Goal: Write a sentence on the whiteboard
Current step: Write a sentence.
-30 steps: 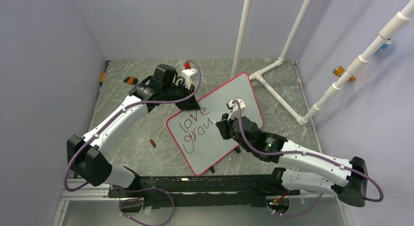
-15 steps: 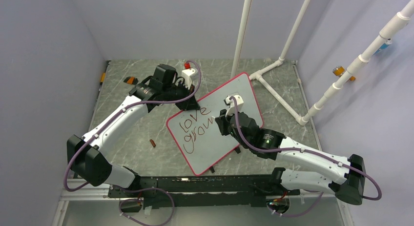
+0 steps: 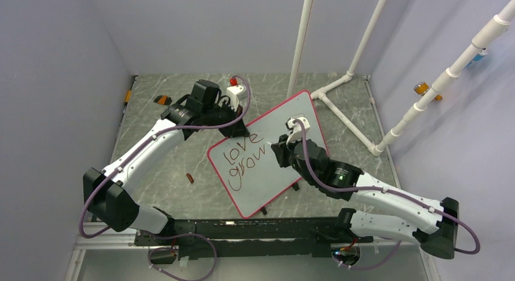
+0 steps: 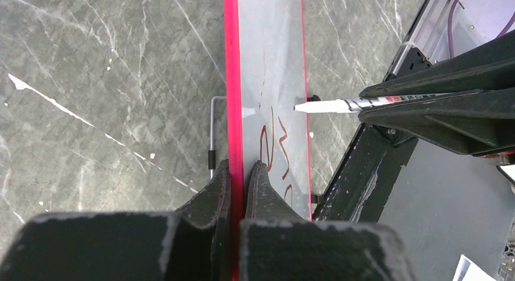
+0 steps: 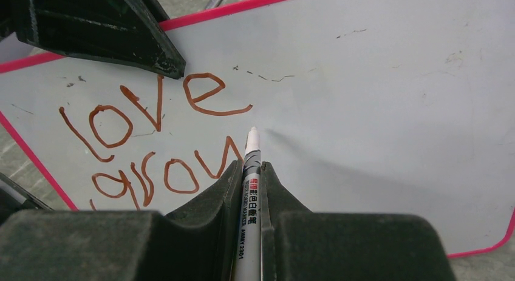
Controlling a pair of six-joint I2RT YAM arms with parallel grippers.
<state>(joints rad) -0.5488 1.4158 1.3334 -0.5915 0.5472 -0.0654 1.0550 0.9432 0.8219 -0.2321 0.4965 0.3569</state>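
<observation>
The whiteboard [image 3: 262, 190], white with a red-pink frame, lies tilted on the marble table. The sentence [image 3: 242, 156] reads "love" over "grow" in dark red strokes [image 5: 155, 105]. My left gripper [image 3: 234, 130] is shut on the board's upper-left frame edge; in the left wrist view its jaws pinch the red frame [image 4: 237, 169]. My right gripper [image 3: 281, 152] is shut on a white marker [image 5: 251, 172]. The marker's tip [image 5: 252, 133] sits just right of "grow", clear of the board surface. The marker also shows in the left wrist view [image 4: 340, 104].
A white pipe frame [image 3: 340, 90] stands at the back right, close to the board's far corner. A small red-brown cap [image 3: 190, 178] lies left of the board. An orange-black object [image 3: 162, 99] and a red-white one [image 3: 232, 82] lie at the back left.
The second word grew from "grou" to "grow". My right gripper moved a little to the right with the marker. The left gripper and the board stayed put.
</observation>
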